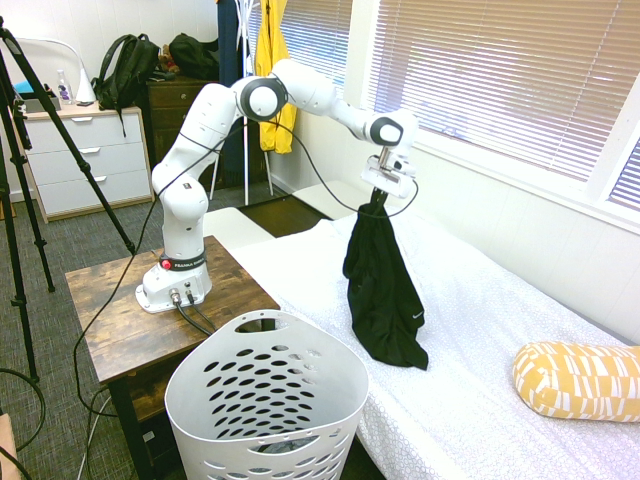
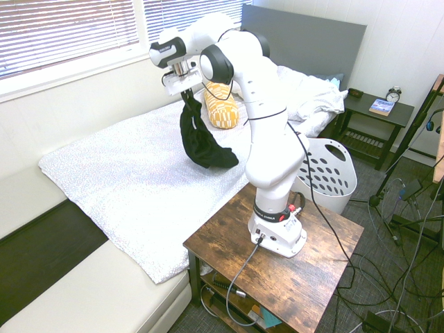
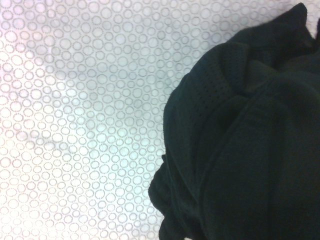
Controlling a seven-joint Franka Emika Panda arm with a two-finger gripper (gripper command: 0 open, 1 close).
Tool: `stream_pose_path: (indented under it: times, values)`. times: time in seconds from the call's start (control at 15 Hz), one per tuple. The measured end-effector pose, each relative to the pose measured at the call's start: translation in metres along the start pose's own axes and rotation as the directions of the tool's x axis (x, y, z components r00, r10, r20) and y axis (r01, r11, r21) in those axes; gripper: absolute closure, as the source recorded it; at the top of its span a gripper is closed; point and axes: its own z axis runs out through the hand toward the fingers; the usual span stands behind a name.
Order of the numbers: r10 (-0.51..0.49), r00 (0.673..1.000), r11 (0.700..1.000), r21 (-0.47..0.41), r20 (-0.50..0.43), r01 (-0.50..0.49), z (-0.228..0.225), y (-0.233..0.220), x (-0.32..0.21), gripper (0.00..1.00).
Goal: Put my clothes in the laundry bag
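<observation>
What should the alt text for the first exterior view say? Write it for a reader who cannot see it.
A white robot arm's gripper is shut on a black garment, which hangs over a white bed. A white perforated laundry basket stands in the foreground beside the bed, and a yellow patterned pillow lies at the right.

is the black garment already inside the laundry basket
No, the black garment hangs from the gripper above the bed, while the white laundry basket stands on the floor beside it.

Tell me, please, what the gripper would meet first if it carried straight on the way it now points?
Pointing steeply down, the gripper already holds the black garment hanging under it. Beyond that it would most likely meet the white bedspread, not the laundry basket, which stands off to the side.
</observation>
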Motion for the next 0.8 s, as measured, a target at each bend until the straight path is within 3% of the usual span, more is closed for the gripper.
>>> stream_pose_path:
  times: [0.33,0.8]
  values:
    - [0.067,0.994,0.997,-0.030,-0.081,-0.069,-0.099,0.101,-0.034,1.00]
    - [0.226,0.967,0.972,-0.041,-0.121,-0.232,-0.154,0.266,-0.089,1.00]
